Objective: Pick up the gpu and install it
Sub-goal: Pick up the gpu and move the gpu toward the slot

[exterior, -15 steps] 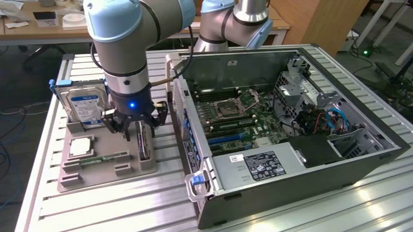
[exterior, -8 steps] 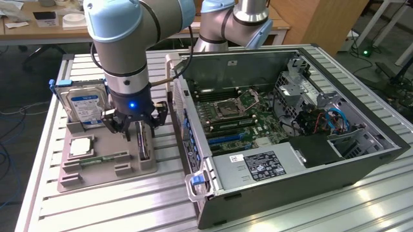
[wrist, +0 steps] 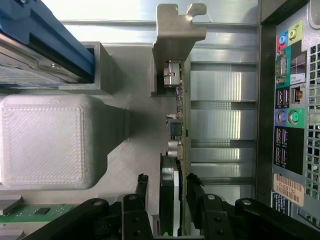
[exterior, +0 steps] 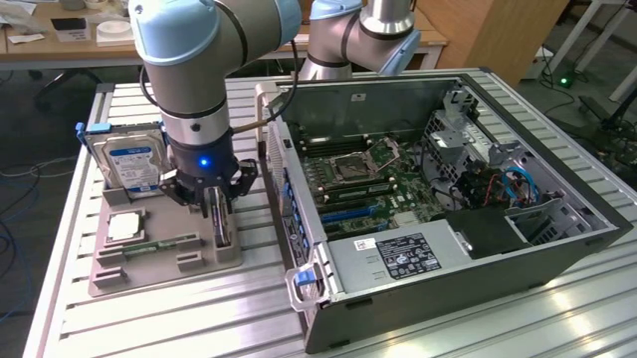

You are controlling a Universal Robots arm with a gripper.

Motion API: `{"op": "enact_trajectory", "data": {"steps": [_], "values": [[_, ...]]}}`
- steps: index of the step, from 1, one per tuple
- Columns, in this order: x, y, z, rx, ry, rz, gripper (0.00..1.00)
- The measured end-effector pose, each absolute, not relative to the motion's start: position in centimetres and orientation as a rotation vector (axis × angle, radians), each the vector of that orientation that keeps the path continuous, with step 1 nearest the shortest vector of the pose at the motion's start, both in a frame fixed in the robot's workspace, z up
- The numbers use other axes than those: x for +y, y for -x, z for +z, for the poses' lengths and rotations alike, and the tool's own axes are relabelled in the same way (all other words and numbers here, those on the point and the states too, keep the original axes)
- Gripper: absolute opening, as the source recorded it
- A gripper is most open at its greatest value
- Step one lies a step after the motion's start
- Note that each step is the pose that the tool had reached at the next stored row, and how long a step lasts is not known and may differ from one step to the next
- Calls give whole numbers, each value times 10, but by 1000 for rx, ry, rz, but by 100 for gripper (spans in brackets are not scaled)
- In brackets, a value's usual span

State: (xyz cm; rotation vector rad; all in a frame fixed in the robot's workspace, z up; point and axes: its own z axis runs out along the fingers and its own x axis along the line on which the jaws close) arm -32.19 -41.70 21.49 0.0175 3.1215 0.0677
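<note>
One pincer (wrist: 166,178) open astride upright gpu (wrist: 176,127); grey tray (exterior: 149,273) on slatted metal table (exterior: 179,321).

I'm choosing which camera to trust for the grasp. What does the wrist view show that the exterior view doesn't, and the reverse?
Wrist view: the coloured rear ports of the case, and the connector on the edge of the gpu. Exterior view: the motherboard and power supply inside the open case. Both: the gripper, open, astride the gpu, which stands in its grey holder.
</note>
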Motion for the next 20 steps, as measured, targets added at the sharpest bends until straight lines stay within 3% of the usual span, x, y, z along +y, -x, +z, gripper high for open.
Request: {"op": "enact_trajectory", "data": {"steps": [11, 13, 14, 20], "values": [[-417, 322, 214, 3122, -18, 65, 44], [-417, 322, 214, 3122, -18, 63, 43], [-417, 322, 214, 3122, -17, 62, 36], [-417, 321, 212, 3122, -18, 59, 36]]}}
